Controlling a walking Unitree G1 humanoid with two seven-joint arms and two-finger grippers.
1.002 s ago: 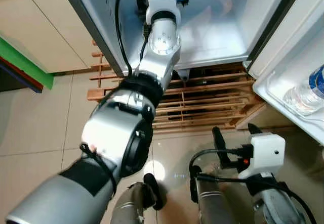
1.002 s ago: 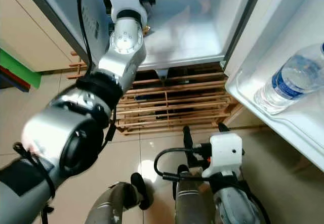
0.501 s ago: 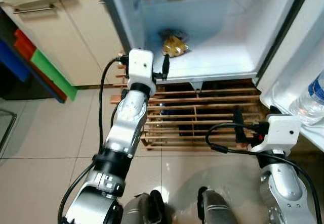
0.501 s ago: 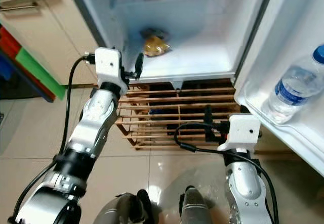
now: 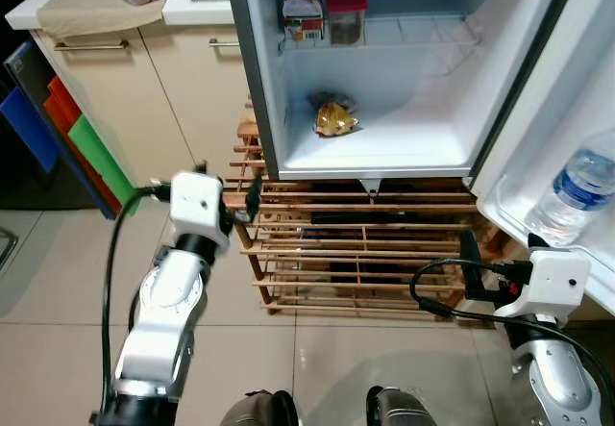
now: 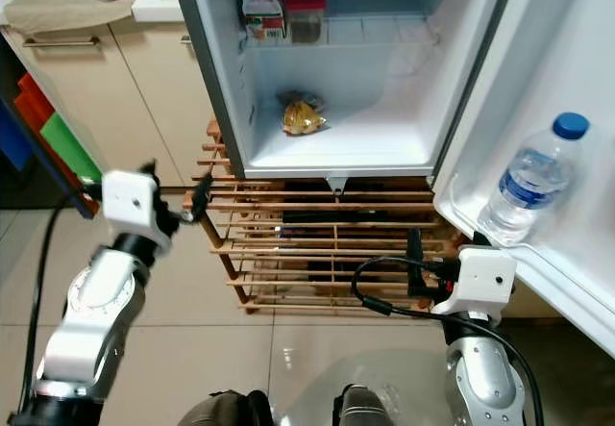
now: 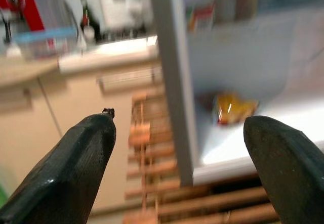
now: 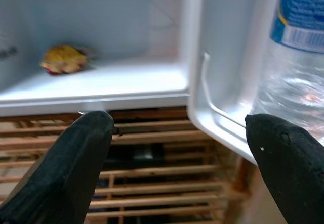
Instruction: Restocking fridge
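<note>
My left end effector (image 5: 228, 198) hangs at about nine o'clock of the open fridge (image 5: 404, 147), fingers spread apart and carrying nothing, level with the wooden rack (image 5: 356, 253) under the fridge floor. My right end effector (image 5: 471, 263) sits at about five o'clock of the compartment, also spread and empty, just below the door shelf (image 6: 500, 243) where the water bottle (image 6: 528, 181) stands upright. A yellow packet (image 6: 301, 116) lies on the fridge floor; a carton (image 6: 261, 8) and a red-lidded jar (image 6: 306, 12) stand on the shelf above. With nothing held, I judge restocking means fetching stock first. Risks: my right wrist cable (image 6: 384, 301) could snag the rack slats as I turn, my right arm could bump the door shelf and topple the bottle, and my left fingers (image 7: 71, 173) could strike the fridge's side edge
</note>
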